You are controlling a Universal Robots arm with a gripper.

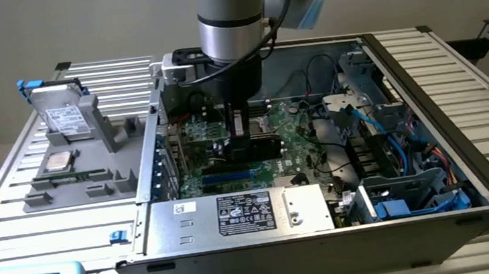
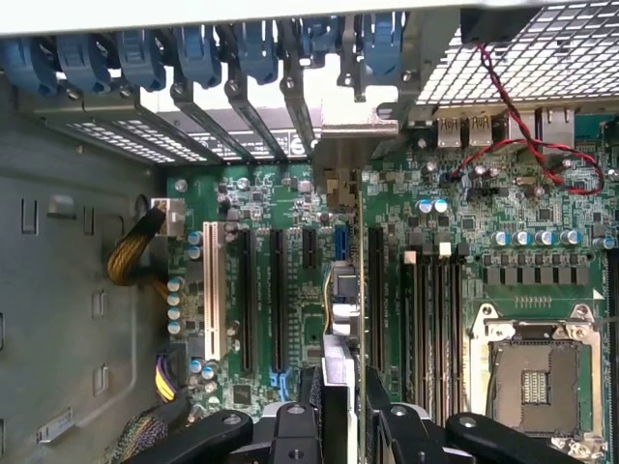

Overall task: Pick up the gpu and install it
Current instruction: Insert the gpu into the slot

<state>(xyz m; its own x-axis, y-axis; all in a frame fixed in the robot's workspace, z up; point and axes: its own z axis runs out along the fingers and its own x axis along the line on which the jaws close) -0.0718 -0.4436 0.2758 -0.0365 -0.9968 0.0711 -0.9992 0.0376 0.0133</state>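
Observation:
The gpu [image 1: 251, 151] shows as a thin dark card standing on edge inside the open computer case [image 1: 420, 93], low over the green motherboard [image 1: 295, 149]. My gripper [image 1: 242, 136] reaches straight down into the case and is shut on the card's upper edge. In the wrist view the gpu [image 2: 346, 290] is seen edge-on between my black fingers [image 2: 311, 411], with my gripper [image 2: 343, 408] clamped on it. The card lines up over the row of long black expansion slots [image 2: 278, 300], its metal bracket end [image 2: 353, 145] toward the case's rear openings. Whether it sits in a slot I cannot tell.
A grey fixture [image 1: 79, 190] on the exterior view's left holds a silver hard drive [image 1: 65, 117], a processor [image 1: 58, 161] and a memory stick [image 1: 73, 175]. The power supply [image 1: 238, 215] fills the case's near side. Blue cables [image 1: 389, 143] and drive bays crowd its right. The processor socket [image 2: 537, 377] lies beside the slots.

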